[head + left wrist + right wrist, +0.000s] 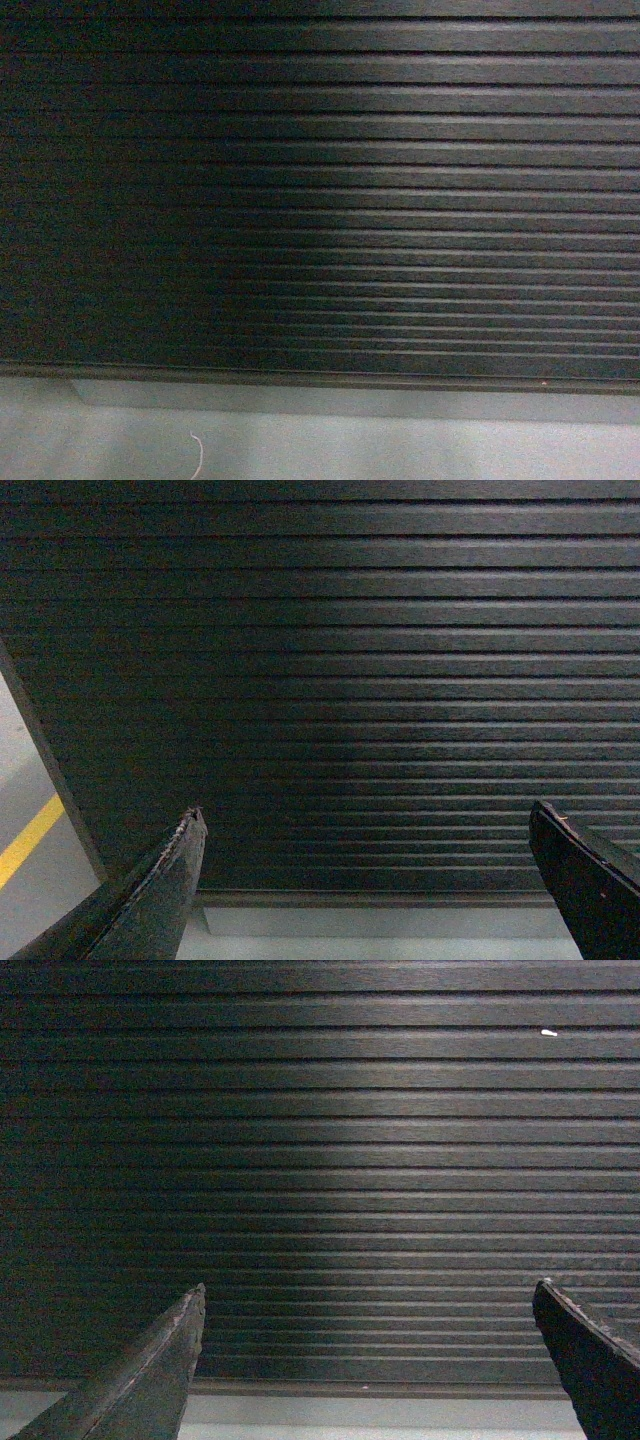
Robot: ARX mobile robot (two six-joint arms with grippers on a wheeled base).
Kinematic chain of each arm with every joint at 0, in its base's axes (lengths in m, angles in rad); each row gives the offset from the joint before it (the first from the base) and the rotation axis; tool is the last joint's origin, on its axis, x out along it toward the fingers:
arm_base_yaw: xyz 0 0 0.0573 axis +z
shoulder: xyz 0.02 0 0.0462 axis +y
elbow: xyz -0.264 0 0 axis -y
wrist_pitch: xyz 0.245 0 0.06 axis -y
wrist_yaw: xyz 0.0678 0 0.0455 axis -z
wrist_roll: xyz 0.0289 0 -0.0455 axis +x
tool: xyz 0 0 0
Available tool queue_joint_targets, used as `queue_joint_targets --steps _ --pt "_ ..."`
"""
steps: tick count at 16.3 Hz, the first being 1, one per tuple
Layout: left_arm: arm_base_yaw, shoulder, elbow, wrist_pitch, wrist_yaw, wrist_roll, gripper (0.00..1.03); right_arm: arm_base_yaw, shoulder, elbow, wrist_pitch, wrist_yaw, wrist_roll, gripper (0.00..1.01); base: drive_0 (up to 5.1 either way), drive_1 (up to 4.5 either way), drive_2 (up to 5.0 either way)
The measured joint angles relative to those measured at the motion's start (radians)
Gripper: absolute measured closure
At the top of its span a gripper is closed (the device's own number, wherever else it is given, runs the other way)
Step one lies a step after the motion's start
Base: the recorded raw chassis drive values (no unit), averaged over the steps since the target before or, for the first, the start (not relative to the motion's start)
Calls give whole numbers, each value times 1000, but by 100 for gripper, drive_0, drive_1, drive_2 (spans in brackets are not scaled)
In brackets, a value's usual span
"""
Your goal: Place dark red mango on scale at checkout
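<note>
Checkout (320, 190): black counter front, horiz. ribbed slats, fills head view; sits on grey plinth (350, 402) above pale grey floor (400, 450). Small white thread (197, 455) on floor, lower left.

Scale, mango: not visible in any view; counter top out of frame.

Left gripper (366, 840): fingers (165, 880) spread wide apart, nothing between them; faces slats close up. Counter's left edge visible, w/ yellow floor line (28, 840) beyond it.

Right gripper (368, 1315): fingers (160, 1360) likewise spread wide, nothing held; faces slats. Small white speck (548, 1032) on a slat, upper right.
</note>
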Motion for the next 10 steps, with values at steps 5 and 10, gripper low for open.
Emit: queue_joint_targets --steps 5,10 --pt "0 0 0 0 0 0 5 0 0 0 0 0 0 3 -10 129 -149" --pt "0 0 0 0 0 0 5 0 0 0 0 0 0 3 -5 39 -49"
